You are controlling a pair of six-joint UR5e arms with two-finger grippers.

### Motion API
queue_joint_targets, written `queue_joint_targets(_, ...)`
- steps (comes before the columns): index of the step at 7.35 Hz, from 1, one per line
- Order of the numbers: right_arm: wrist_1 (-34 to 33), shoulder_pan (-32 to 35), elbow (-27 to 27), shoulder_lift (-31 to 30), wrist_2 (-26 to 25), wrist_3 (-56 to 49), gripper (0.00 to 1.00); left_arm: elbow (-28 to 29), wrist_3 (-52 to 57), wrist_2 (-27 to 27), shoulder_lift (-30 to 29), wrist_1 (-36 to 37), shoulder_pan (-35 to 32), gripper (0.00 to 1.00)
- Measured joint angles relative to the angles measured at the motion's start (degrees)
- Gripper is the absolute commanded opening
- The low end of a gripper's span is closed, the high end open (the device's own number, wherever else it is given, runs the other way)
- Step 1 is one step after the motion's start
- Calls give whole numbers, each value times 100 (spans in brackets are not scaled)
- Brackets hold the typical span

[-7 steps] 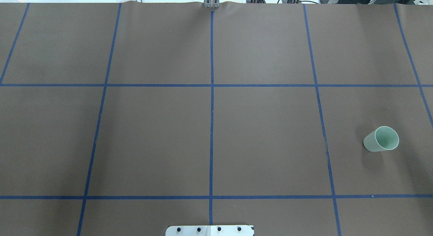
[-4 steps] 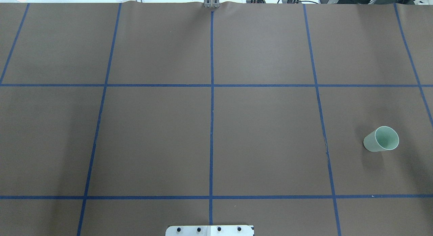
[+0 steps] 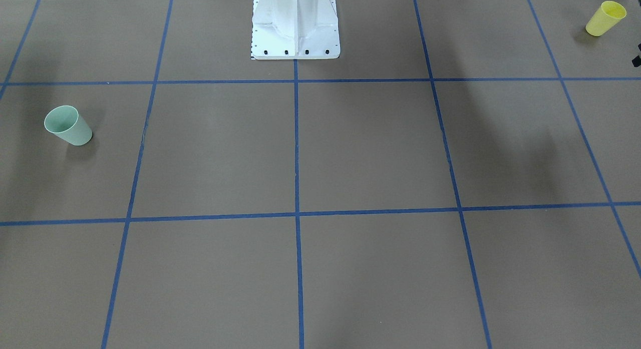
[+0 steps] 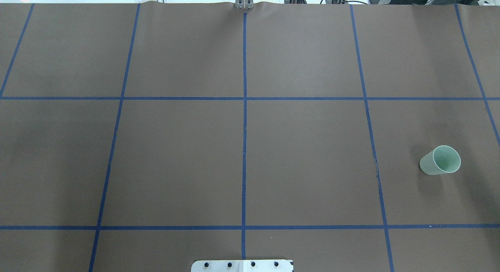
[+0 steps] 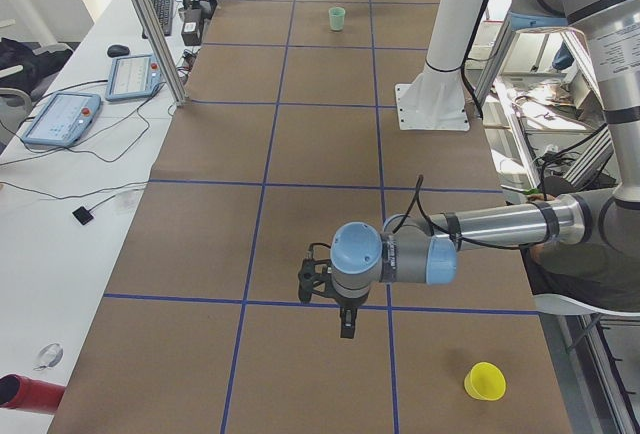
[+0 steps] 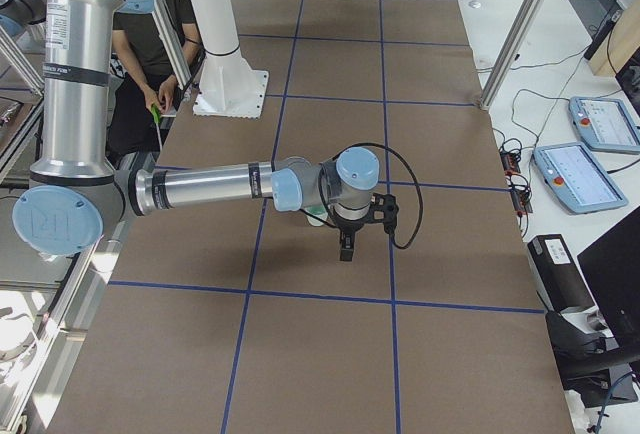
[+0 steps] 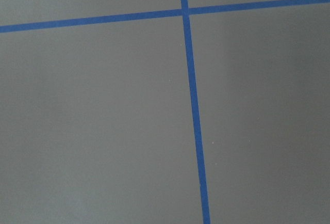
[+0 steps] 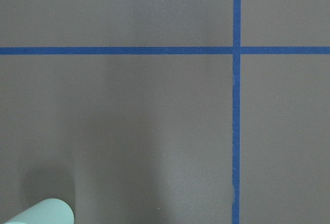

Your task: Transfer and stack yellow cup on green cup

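Nothing has shifted in the overhead view since a second ago: the green cup (image 4: 440, 160) stands upright at the same spot on the robot's right of the table (image 4: 179, 159). The yellow cup (image 5: 485, 381) stands well apart at the left end, near the robot-side edge. The left gripper (image 5: 346, 322) hangs near it and the right gripper (image 6: 346, 244) hangs close by the green one; both are wide open. A careless approach could push the yellow cup over the edge, or the right arm could tip the green cup.
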Motion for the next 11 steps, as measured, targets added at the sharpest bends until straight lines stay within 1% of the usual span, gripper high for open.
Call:
queue_joint_targets(1,111,-13,-105,10,164,0,100,-1,-717,97,138,-199,11,100)
queue_joint_targets(3,504,-44,-331,17,295,17,100,-3,-2501,236,175,-321,45,100)
queue_joint_targets(5,654,-245,-409,28,280,19,100,-5,-4330,345,-4,-393,169,100)
queue_joint_targets(6,674,-332,-411,31,276,20,100,-4,-5118,484,-200,-397,424,100)
queue_joint_targets(8,692,-399,-399,35,277,14,100,10,-6615,1039,-461,-370,1132,100)
queue_joint_targets(9,750,-435,-407,37,273,12,100,20,-7319,1514,-488,-304,1569,100)
queue_joint_targets(11,999,-538,-481,34,248,14,100,43,-8927,2574,-454,-22,2644,100)
